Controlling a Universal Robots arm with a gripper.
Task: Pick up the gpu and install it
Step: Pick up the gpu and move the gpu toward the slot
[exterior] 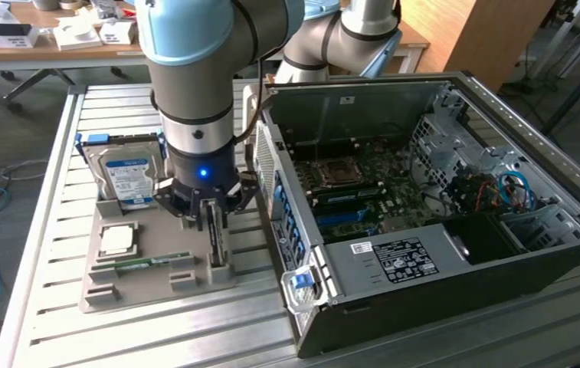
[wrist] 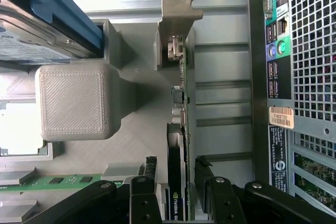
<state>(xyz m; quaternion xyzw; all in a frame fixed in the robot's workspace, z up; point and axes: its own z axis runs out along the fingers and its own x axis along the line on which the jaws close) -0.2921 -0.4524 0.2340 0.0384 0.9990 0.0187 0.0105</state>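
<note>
Gripper (exterior: 213, 224) is down over the gpu (exterior: 218, 249), jaws part open and straddling it, no contact visible.

The gpu (wrist: 177, 145) stands on edge in a slot of the grey printed holder (exterior: 116, 287), directly below the tool. In the wrist view the card runs between the two black fingers (wrist: 151, 174), with a thin gap on each side, so nothing is held. The card's metal bracket (wrist: 178, 19) is at the end far from the gripper (wrist: 177, 170). The open PC case (exterior: 290, 222) is just beside the tool on one flank. On the other flank the hard drive (exterior: 126, 172), memory stick (exterior: 152, 262) and CPU (exterior: 118, 239) sit in the same holder (wrist: 131, 145).
</note>
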